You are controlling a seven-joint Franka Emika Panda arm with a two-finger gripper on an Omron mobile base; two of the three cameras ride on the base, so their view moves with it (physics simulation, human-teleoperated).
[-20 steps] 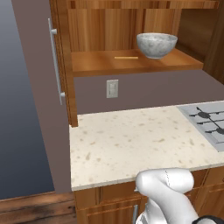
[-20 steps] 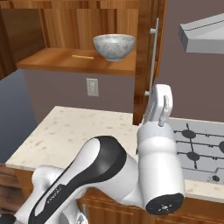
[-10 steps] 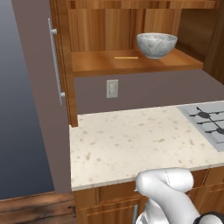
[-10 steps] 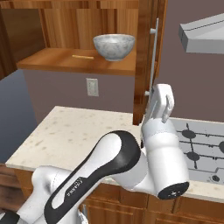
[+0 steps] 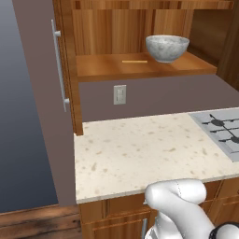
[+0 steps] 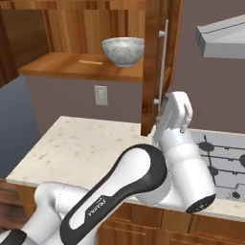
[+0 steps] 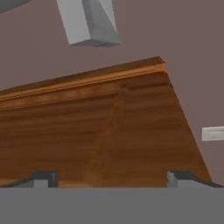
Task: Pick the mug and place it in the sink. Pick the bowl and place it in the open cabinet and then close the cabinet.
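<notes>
I see the bowl (image 5: 167, 47) sitting upright on the shelf of the open cabinet (image 5: 140, 67), in the upper right of the left base view; in the right base view the bowl (image 6: 123, 50) sits upper centre, on the same shelf (image 6: 72, 67). A thin pale strip (image 5: 134, 61) lies on the shelf just left of the bowl, apart from it.

The cabinet's left door (image 5: 44, 93) stands open along the left edge of the left base view, its bar handle (image 5: 59, 70) facing me. The right door (image 6: 162, 62) stands open in the upper centre-right of the right base view, its bar handle (image 6: 162, 67) on the side nearest the gripper.

My gripper (image 6: 173, 117) is in the centre-right of the right base view, raised above the counter (image 6: 81, 150), just below the lower end of that handle; I cannot tell whether it touches the door. In the hand view both fingertips (image 7: 43, 178) sit far apart at the bottom corners with nothing between them, facing a wooden panel (image 7: 96, 135).

An outlet (image 5: 120, 94) is on the wall below the shelf. The hob (image 5: 221, 130) is at the right edge of the left base view, and a grey hood (image 6: 222, 40) is at the upper right of the right base view.
</notes>
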